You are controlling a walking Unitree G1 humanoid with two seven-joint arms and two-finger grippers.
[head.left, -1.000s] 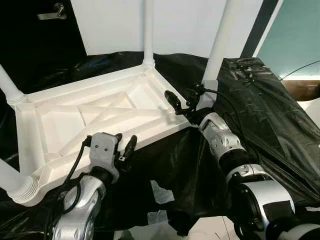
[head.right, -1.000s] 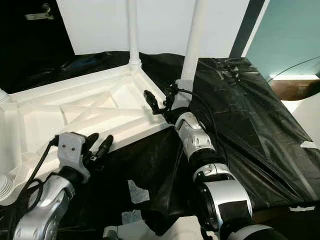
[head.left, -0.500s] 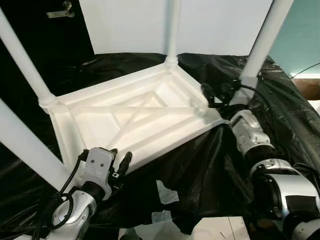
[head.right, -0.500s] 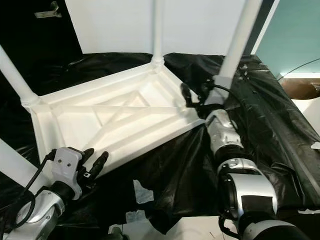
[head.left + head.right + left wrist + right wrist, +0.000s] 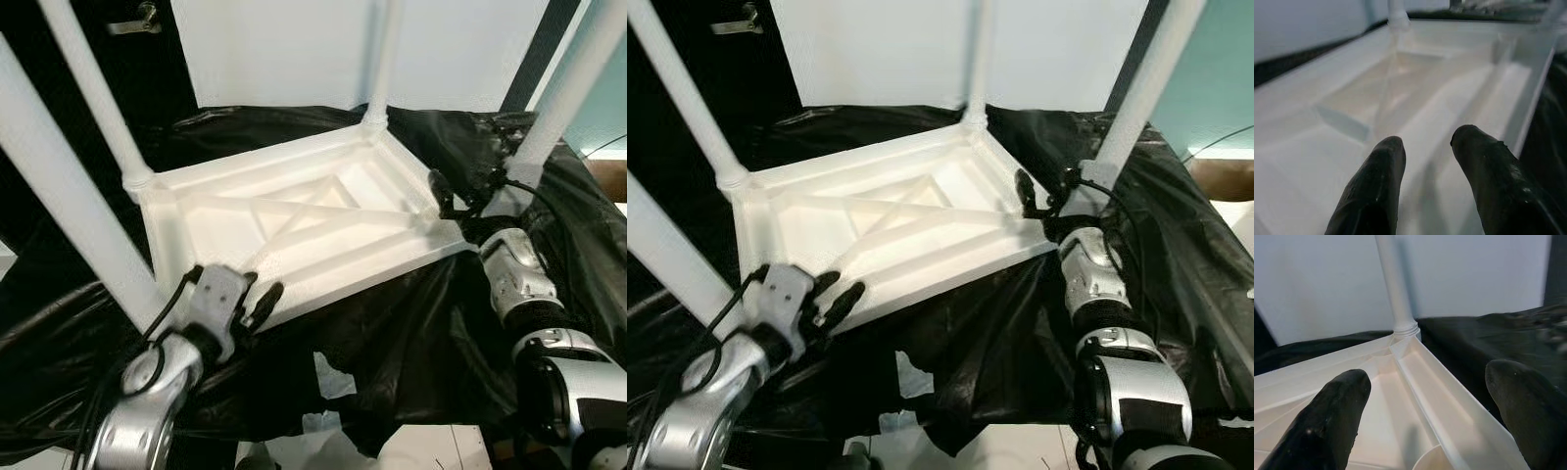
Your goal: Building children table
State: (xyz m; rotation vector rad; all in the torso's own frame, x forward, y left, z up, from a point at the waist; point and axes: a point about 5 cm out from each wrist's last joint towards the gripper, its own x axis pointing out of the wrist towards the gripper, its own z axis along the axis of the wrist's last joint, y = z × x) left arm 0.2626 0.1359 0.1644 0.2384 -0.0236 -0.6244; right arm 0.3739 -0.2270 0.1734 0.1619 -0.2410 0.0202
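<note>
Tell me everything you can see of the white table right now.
The white table looks like moulded plastic and lies upside down on the black sheeting, its ribbed underside with diagonal braces facing up. Four round white legs stand up from its corners. The left gripper sits at the near edge with its jaws apart, one finger over the rim. The right gripper straddles the right rim near the corner leg, jaws wide.

Surface w/ crumpled black plastic sheet [image 5: 411,343] draped over it. Upside-down white plastic table top [image 5: 294,230] lies on sheet, legs [image 5: 93,93] up. Pale tape scraps [image 5: 328,362] stuck on sheet nr front edge.
</note>
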